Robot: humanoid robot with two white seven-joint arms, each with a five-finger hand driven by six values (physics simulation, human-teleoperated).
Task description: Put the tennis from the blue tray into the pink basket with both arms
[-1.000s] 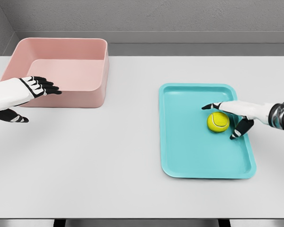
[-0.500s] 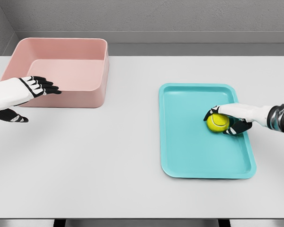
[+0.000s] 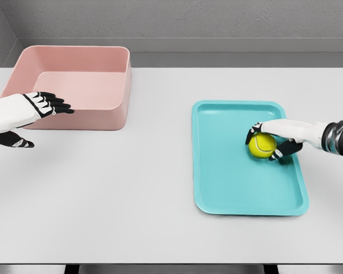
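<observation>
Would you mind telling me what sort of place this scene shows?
Probably a simulated tabletop test bench: a plain white table before bare grey walls, holding only a pink basket and a blue tray.

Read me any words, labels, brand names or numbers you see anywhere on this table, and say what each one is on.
None: no readable text in the head view.
Tennis ball, held in the right hand: only its pale seam, no brand.
Blue tray, pink basket, table, left hand: plain, unmarked.
</observation>
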